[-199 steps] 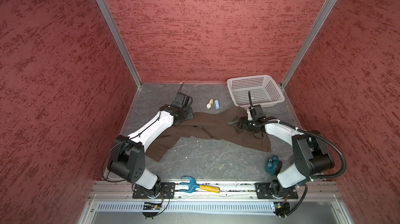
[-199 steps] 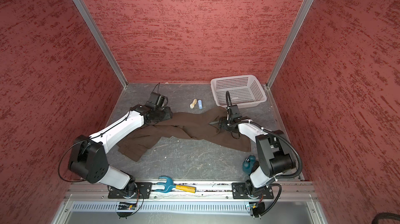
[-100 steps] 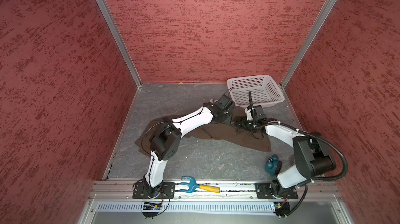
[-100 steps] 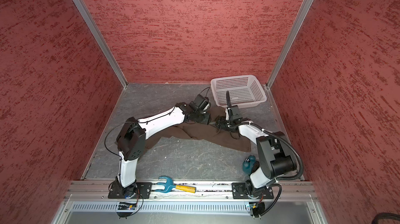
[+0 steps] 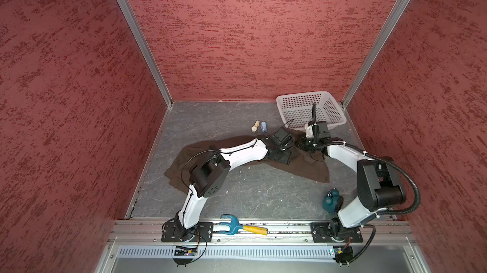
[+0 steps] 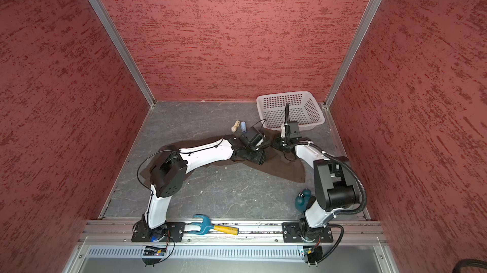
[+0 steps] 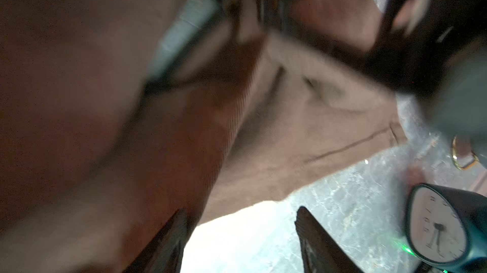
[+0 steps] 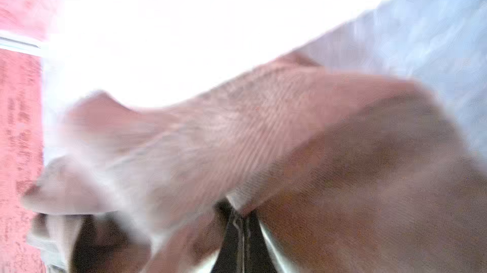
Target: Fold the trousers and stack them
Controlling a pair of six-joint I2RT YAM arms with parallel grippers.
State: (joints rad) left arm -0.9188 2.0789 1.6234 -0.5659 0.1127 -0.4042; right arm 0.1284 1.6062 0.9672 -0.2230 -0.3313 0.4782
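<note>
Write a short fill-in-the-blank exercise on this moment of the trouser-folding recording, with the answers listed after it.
1. The white basket stands in the far ___ corner of the table.
2. The tool lying on the front rail has a blue head and a ___ handle.
3. The right arm's fingers are ___ on the trousers.
4. The left arm's fingers stand ___ over the trousers.

Missing words: right; yellow; shut; open.
</note>
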